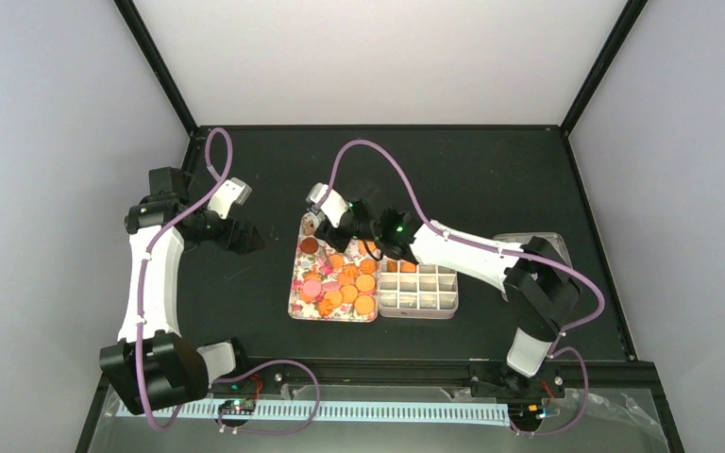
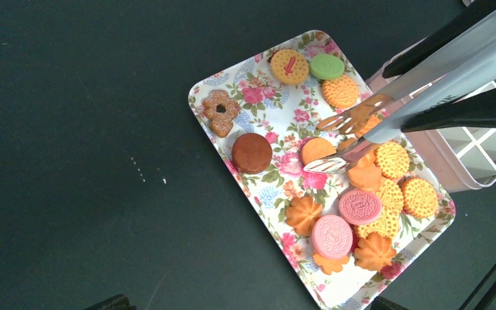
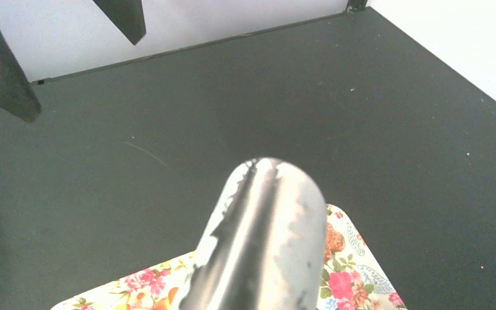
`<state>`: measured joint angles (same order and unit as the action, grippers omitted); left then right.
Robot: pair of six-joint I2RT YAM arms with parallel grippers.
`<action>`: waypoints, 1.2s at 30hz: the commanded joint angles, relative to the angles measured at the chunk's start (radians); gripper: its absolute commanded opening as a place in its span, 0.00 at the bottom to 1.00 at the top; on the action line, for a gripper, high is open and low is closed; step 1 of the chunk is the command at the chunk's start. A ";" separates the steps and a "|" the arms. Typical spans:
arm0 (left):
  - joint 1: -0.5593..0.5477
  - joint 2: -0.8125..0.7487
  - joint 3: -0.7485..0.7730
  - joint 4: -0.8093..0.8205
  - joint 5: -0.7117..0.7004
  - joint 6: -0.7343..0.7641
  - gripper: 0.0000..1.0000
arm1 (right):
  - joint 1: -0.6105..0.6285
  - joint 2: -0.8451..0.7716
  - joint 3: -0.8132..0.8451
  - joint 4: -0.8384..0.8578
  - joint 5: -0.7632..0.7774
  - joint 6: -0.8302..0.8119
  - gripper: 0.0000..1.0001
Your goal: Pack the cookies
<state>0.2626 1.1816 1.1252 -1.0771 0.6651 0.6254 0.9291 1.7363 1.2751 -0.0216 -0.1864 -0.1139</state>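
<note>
Several small round cookies [image 1: 345, 280], mostly orange with a few pink, brown and green, lie on the flower-patterned tray [image 1: 295, 300]; they also show in the left wrist view [image 2: 361, 206]. My right gripper [image 1: 351, 225] is shut on metal tongs [image 2: 426, 77] and reaches over the tray. The tong tips are apart, low over the orange cookies in the tray's middle [image 2: 316, 150]. In the right wrist view the tongs' handle [image 3: 258, 239] hides my fingers. My left gripper [image 1: 248, 237] is open and empty, left of the tray.
A white compartment box [image 1: 419, 302] stands against the tray's right side, with orange cookies [image 1: 398, 266] in its far-left cells. A clear plastic piece [image 1: 533, 243] lies behind the right arm. Walls enclose the black table.
</note>
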 commanded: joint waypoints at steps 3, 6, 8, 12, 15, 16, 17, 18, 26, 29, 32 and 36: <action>0.010 -0.014 0.033 -0.024 0.001 0.015 0.98 | 0.000 0.028 0.004 0.043 0.034 -0.006 0.34; 0.010 -0.016 0.033 -0.027 -0.001 0.018 0.98 | 0.000 0.042 -0.002 0.048 0.041 -0.007 0.34; 0.010 -0.017 0.033 -0.028 -0.005 0.021 0.98 | -0.001 0.050 -0.001 0.053 0.035 -0.003 0.34; 0.010 -0.018 0.033 -0.030 -0.013 0.028 0.98 | 0.000 0.058 0.004 0.062 0.024 0.010 0.28; 0.010 -0.018 0.035 -0.030 -0.011 0.028 0.98 | -0.001 0.049 0.004 0.074 0.027 0.018 0.19; 0.010 -0.017 0.035 -0.030 -0.010 0.027 0.98 | -0.001 0.041 0.005 0.075 0.030 0.018 0.17; 0.010 -0.017 0.036 -0.030 -0.011 0.027 0.98 | -0.001 0.031 0.006 0.076 0.034 0.017 0.16; 0.010 -0.017 0.037 -0.032 -0.011 0.027 0.98 | -0.001 0.020 0.006 0.078 0.039 0.015 0.14; 0.011 -0.010 0.036 -0.025 -0.009 0.025 0.98 | -0.038 -0.143 -0.035 0.071 0.074 0.020 0.11; 0.010 -0.007 0.036 -0.018 -0.008 0.026 0.98 | -0.064 -0.233 -0.086 0.042 0.092 0.025 0.11; 0.010 -0.004 0.038 -0.014 0.001 0.026 0.98 | -0.089 -0.341 -0.157 -0.017 0.152 0.033 0.11; 0.010 0.006 0.031 -0.001 0.027 0.026 0.98 | -0.119 -0.495 -0.277 -0.095 0.245 0.053 0.11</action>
<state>0.2630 1.1824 1.1255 -1.0771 0.6582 0.6327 0.8341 1.3556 1.0927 -0.0311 -0.0525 -0.0868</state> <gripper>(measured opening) 0.980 0.237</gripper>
